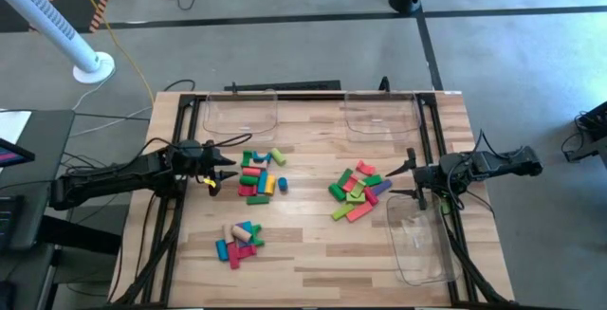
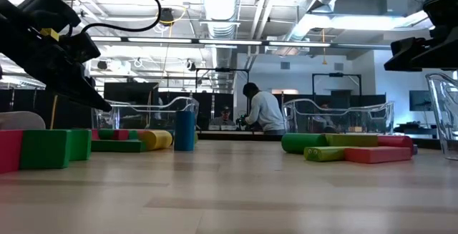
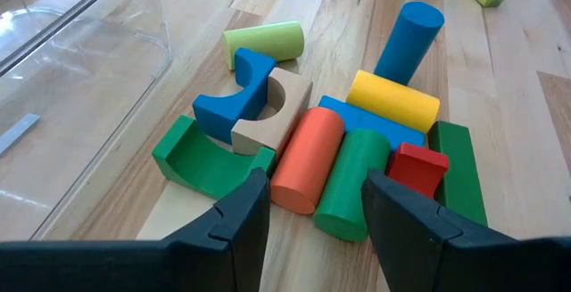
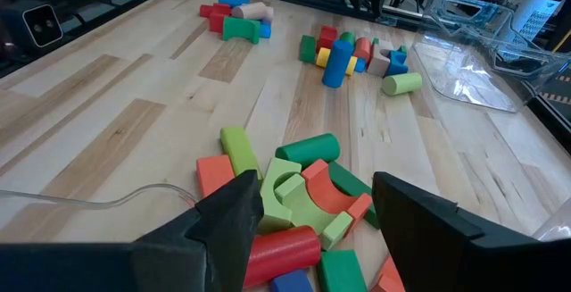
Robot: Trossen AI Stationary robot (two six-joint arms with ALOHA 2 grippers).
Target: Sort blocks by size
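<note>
Blocks sit in three clusters on the counter (image 1: 313,253). Left-centre cluster (image 1: 258,173) is mixed colours: upright blue cylinder (image 3: 409,40), yellow cylinder (image 3: 393,100), orange cylinder (image 3: 308,159), dark green cylinder (image 3: 353,183), light green cylinder (image 3: 264,40), blue arch (image 3: 234,100) nested against a tan arch (image 3: 272,120), green curved piece (image 3: 207,159), small red block (image 3: 416,169). Right-centre cluster (image 1: 358,191) is mostly green and red/orange bars plus a purple one. Smaller near cluster (image 1: 239,242) has a tan cylinder, blue, green and pink pieces.

Left gripper (image 1: 216,165) is low just beside the left-centre cluster, fingers (image 3: 239,223) open, nothing between them; orange and dark green cylinders lie right ahead of the gap. Right gripper (image 1: 410,179) is at the right edge of the right-centre cluster, fingers (image 4: 230,225) spread wide, empty, above the red and green pieces.

Two clear trays at the far edge (image 1: 239,113) (image 1: 381,113), one more near the right gripper (image 1: 419,246); no blocks visible in any of them. Low view: a person (image 2: 262,110) in the room behind.
</note>
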